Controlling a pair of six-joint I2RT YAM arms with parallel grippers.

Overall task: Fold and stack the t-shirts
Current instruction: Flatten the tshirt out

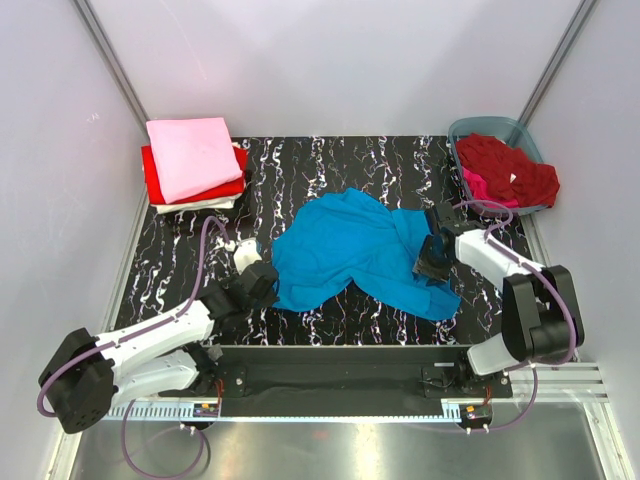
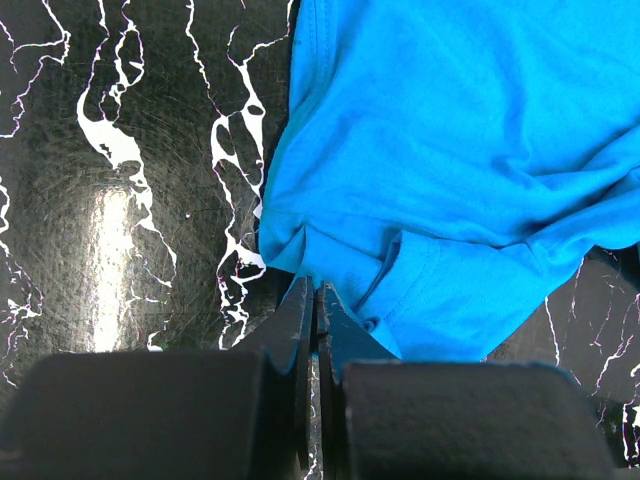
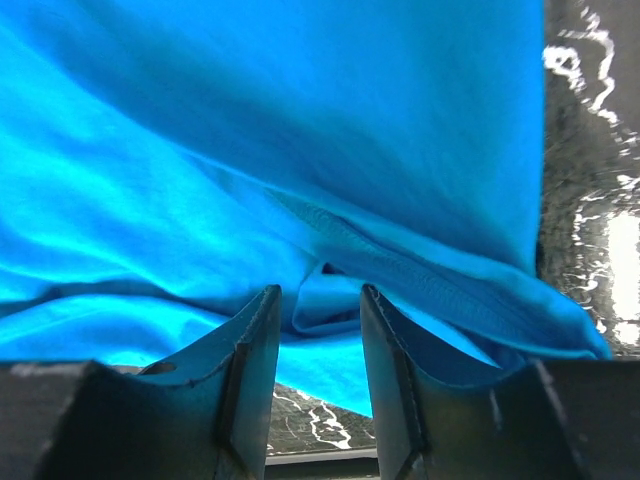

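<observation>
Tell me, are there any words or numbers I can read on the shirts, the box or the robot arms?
None can be read: the turquoise t-shirt, the folded stack, the tub, the left arm and the right arm look plain.
White speck, maybe a tag, on the dark red shirt: too small to read.

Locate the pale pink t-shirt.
Top external view: the pale pink t-shirt lies folded at the far-left corner of the table, topping the stack over the bright red t-shirt, beyond and left of the crumpled turquoise t-shirt.
</observation>
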